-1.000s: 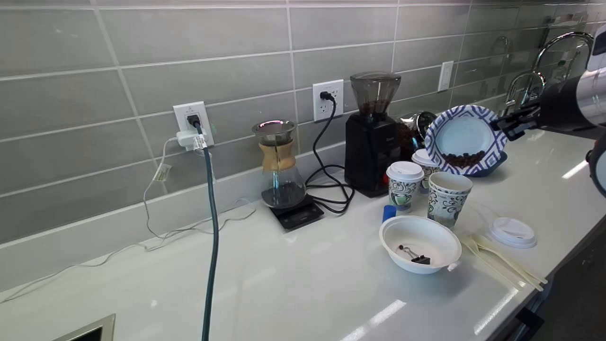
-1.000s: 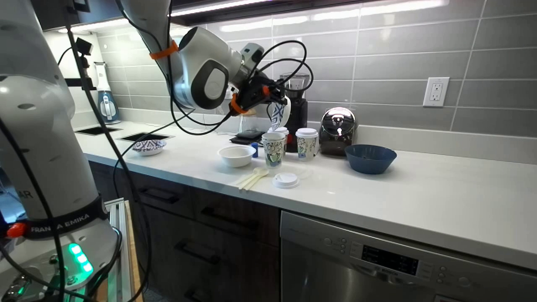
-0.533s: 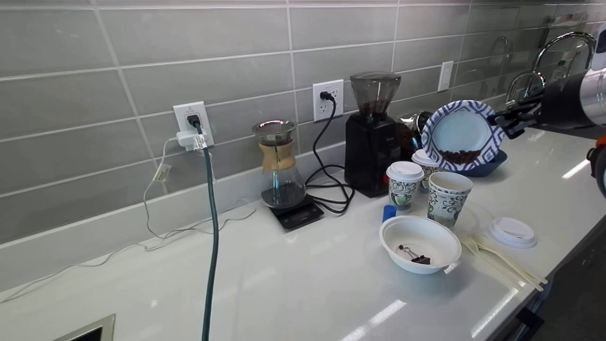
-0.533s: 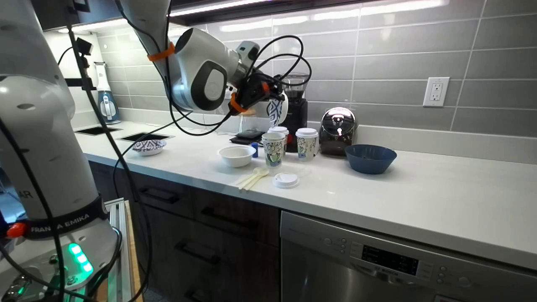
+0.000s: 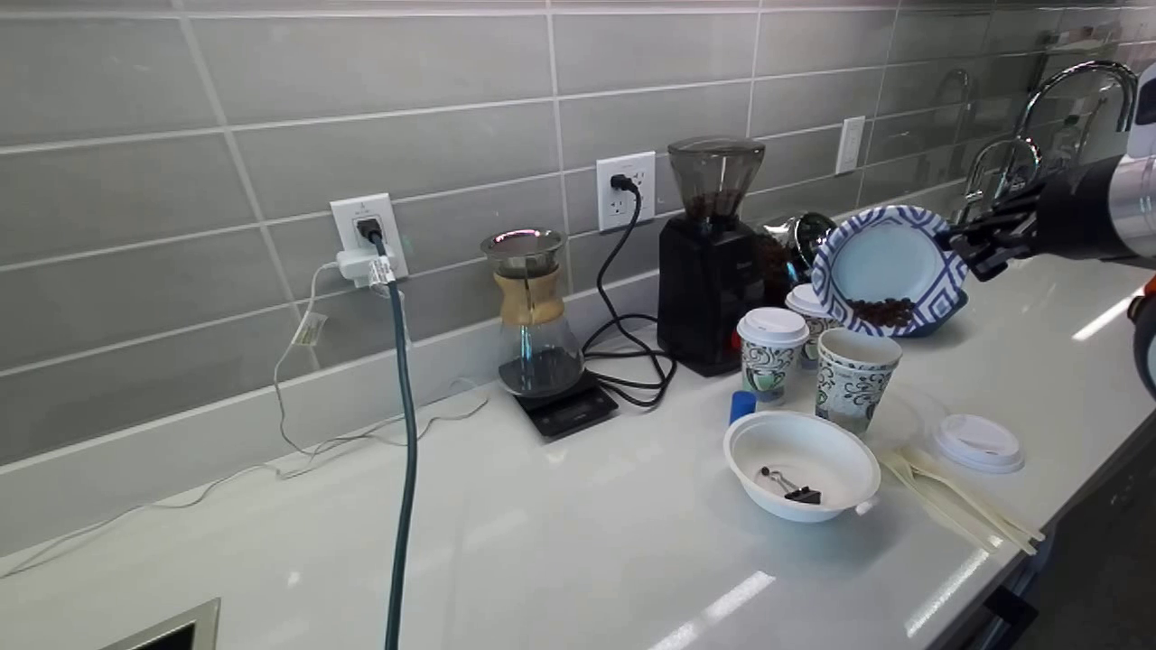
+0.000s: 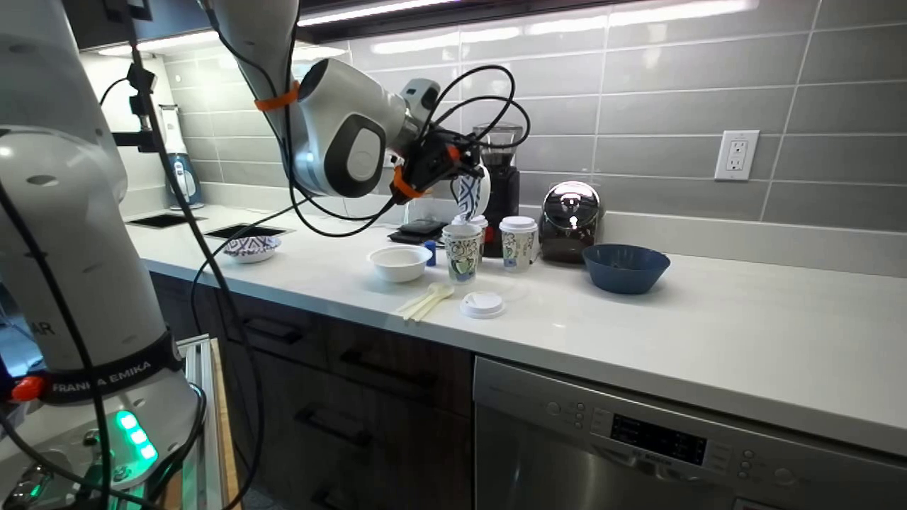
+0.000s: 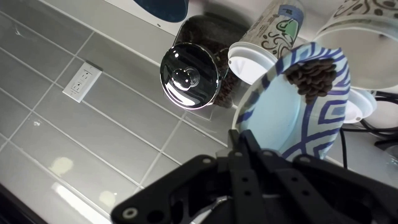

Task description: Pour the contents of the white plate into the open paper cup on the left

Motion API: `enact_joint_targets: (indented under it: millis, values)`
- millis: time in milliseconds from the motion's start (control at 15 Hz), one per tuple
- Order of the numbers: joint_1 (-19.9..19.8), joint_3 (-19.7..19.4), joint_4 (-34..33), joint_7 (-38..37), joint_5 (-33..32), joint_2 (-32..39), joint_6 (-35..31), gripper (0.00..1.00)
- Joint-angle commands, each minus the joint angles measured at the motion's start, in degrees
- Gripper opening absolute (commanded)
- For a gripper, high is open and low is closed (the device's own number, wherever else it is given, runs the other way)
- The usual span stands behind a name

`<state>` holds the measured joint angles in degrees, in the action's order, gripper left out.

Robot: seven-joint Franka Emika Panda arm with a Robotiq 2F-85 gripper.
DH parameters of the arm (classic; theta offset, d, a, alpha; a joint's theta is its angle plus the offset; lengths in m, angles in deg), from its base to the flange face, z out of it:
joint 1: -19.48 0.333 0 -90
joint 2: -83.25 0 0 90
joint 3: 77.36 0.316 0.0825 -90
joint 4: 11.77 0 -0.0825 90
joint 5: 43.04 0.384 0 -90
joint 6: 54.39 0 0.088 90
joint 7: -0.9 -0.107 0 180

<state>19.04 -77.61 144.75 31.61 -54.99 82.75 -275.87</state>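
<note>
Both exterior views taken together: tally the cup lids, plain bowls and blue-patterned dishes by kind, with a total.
Cup lids: 3 (two on cups, one loose lid)
Plain bowls: 2 (white bowl, dark blue bowl)
Blue-patterned dishes: 2 (held plate, second dish)
Total: 7

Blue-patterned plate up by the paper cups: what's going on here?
The robot's gripper pinches the blue-patterned plate by its rim, off the counter and steeply tilted. Coffee beans lie bunched on the plate's low side, close to the mouth of the open paper cup. Looks like a pour into that cup, about to start or just begun. No beans show in mid-air; a dark speck inside the cup is too blurred to name.
</note>
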Motion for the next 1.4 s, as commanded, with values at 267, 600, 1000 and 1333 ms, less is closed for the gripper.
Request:
enact_joint_targets:
  millis: [267, 600, 1000, 1333]
  values:
    - [0.50, 0.21, -0.06, 4.49, 1.48, 1.54, -1.93, 0.01]
    - [1.30, 1.17, 0.48, 7.36, 4.83, 0.78, -1.62, 0.01]
    - [3.17, 3.28, 0.65, 13.06, 12.13, 0.26, -2.45, 0.01]
    - [4.47, 4.81, 0.51, 17.39, 16.31, 0.33, -4.04, 0.01]
